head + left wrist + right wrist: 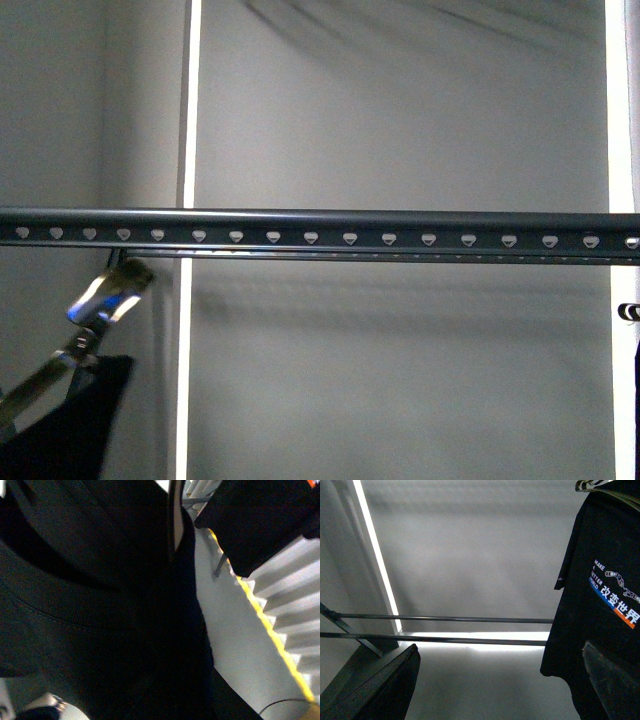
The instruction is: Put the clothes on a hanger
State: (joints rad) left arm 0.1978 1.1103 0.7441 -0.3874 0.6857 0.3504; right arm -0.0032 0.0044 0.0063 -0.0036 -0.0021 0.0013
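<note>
The hanger (320, 235), a long dark grey rail with a row of pale heart-shaped holes, runs level across the front view. Below its left end, the clothes (70, 425), black fabric, hang on a thin shiny hook-topped garment hanger (105, 295) whose hook top is just under the rail. In the left wrist view the clothes (100, 630) cover the left and middle, ribbed collar showing. My left gripper is shut on them and hidden under the fabric. My right gripper (501, 650) is open and empty, fingers (395, 690) wide apart, aimed at the wall.
A second black T-shirt (600, 605) with white and orange lettering hangs beside my right gripper; it also shows in the left wrist view (260, 520). A hook (630, 312) shows under the rail's right end. Two thin dark bars (445, 628) and bright light strips (188, 330) cross the grey wall.
</note>
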